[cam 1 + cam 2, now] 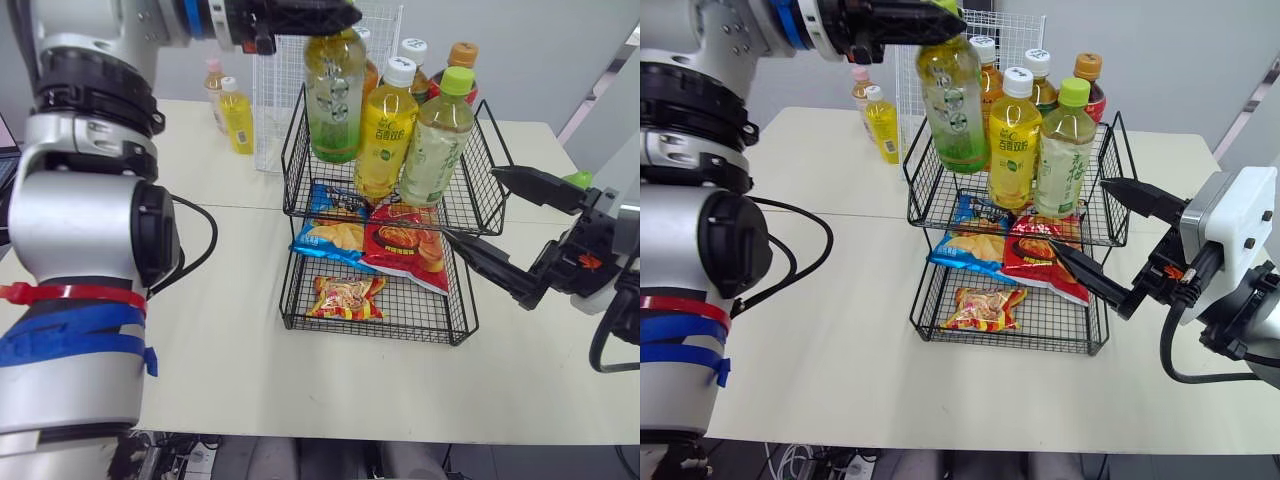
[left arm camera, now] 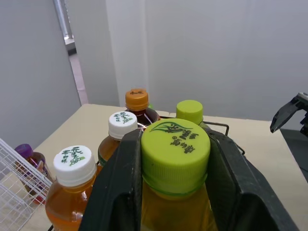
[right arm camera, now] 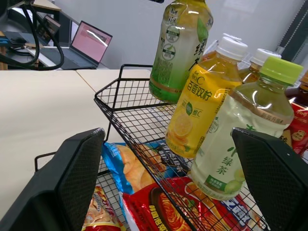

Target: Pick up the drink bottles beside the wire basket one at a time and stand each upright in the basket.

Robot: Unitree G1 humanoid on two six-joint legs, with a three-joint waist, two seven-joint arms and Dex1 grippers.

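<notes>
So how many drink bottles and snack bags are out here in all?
Drink bottles: 9 (5 standing in the wire basket's top tier, 1 large green tea bottle in the left gripper, 3 on the table beside it)
Snack bags: 3
Total: 12

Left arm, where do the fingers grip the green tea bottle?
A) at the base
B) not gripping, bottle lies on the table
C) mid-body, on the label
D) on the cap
D: the left gripper has its fingers pressed against both sides of the green cap, and the body of the bottle hangs bare below them.
</notes>
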